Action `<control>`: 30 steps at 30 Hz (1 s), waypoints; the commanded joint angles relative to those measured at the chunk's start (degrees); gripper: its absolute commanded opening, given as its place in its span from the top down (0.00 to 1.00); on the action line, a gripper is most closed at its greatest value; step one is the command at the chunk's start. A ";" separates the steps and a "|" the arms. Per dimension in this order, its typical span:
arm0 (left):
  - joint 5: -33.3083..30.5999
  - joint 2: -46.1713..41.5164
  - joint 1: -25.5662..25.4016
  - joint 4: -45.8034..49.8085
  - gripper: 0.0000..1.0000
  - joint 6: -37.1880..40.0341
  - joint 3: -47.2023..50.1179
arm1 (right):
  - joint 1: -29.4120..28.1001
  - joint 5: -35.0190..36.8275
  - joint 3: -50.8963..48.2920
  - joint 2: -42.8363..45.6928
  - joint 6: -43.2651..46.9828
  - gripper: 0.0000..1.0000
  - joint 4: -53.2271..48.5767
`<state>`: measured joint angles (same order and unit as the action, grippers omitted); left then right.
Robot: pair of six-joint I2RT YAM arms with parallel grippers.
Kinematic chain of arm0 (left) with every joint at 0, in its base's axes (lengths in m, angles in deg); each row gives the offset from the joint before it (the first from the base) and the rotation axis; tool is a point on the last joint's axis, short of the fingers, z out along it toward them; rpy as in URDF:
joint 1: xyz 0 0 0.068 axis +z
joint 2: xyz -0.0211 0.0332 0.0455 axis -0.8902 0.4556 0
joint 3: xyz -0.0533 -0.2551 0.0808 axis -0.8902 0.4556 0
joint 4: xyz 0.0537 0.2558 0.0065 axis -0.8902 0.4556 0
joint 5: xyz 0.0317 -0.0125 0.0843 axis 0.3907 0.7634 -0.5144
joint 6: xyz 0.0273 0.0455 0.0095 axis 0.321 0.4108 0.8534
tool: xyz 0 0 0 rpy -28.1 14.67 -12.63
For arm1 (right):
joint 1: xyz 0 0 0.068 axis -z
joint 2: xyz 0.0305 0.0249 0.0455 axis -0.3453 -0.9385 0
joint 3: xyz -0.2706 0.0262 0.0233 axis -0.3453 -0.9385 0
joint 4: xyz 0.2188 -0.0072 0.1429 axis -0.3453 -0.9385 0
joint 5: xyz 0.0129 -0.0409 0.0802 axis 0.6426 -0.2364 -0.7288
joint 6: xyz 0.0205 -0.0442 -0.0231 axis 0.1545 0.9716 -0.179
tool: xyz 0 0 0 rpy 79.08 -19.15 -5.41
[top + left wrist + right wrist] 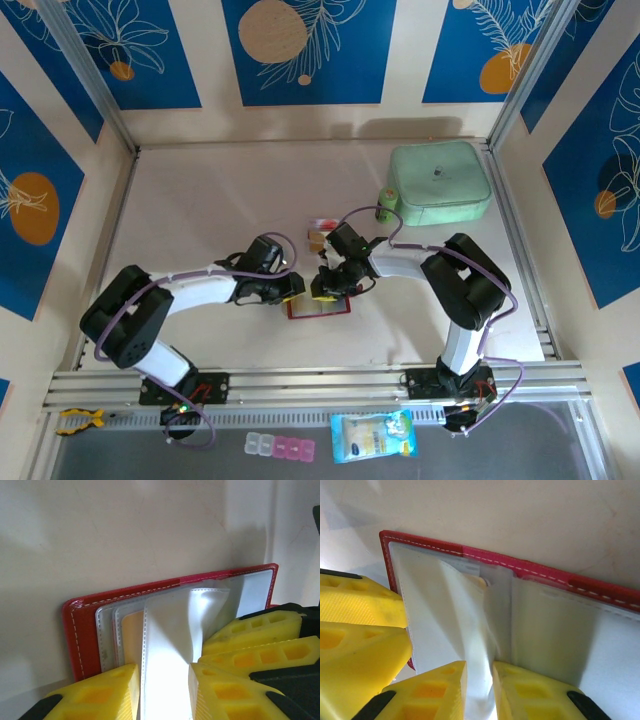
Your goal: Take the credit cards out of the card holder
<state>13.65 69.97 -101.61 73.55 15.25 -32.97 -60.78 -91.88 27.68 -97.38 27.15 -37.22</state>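
Note:
The red card holder (318,306) lies open on the table between both grippers, its pale clear sleeves up. In the left wrist view an orange-yellow credit card (132,635) sits in a sleeve of the card holder (85,630). My left gripper (164,670) stands open, its jaws either side of a raised clear sleeve (170,630). My right gripper (479,667) is shut on a twisted fold of that sleeve (470,625) over the card holder (530,565). A red-and-white card (322,225) lies on the table just behind the grippers.
A mint-green case (440,183) sits at the back right with a small green bottle (386,206) beside it. In front of the arm bases lie a blue packet (372,437) and small pill boxes (280,446). Metal rails edge the table.

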 commanded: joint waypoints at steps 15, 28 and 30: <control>2.44 0.89 -1.69 0.19 0.76 -0.81 -2.98 | -0.16 1.98 -1.75 4.07 -0.66 0.73 -0.72; 2.93 0.36 -2.69 1.45 0.74 -1.38 -5.85 | 0.80 6.35 1.80 14.45 -3.19 0.72 -12.45; 2.99 0.65 -2.94 1.81 0.74 -1.29 -6.55 | 1.35 6.64 2.42 16.58 -5.45 0.71 -14.66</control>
<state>15.58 70.91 -103.82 73.72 14.57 -37.56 -60.21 -86.31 27.98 -84.13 24.99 -46.25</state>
